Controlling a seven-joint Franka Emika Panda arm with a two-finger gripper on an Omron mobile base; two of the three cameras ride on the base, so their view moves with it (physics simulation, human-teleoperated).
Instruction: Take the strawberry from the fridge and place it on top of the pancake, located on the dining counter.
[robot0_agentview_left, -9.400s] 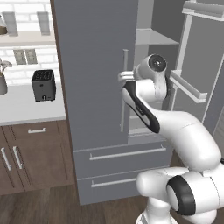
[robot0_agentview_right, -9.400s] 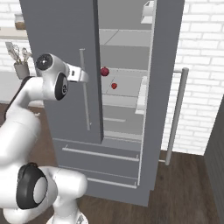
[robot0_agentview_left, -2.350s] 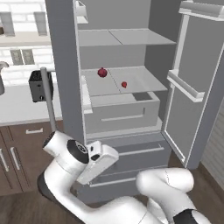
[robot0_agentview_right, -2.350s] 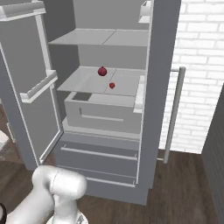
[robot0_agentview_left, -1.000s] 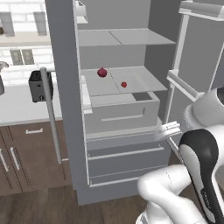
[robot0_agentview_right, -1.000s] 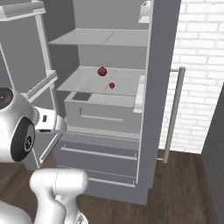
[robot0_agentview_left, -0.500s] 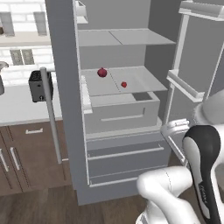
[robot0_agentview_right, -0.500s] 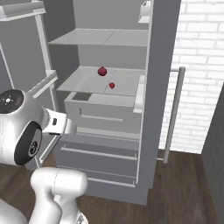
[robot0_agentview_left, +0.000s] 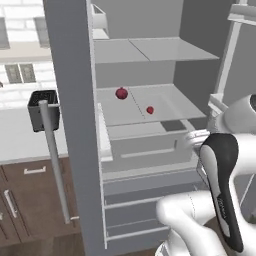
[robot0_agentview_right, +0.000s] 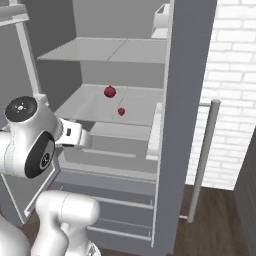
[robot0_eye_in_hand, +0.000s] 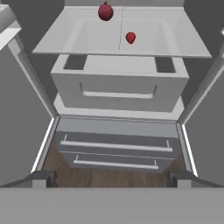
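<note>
Before open fridge | claw wide apart | holding nothing

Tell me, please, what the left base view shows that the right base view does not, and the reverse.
Left base view alone: a dark toaster on the white counter over brown cabinets. Right base view alone: the outside handle of the fridge's right door. Both share the open fridge, with the strawberry and the larger dark red fruit apart on one shelf, drawers below.
</note>
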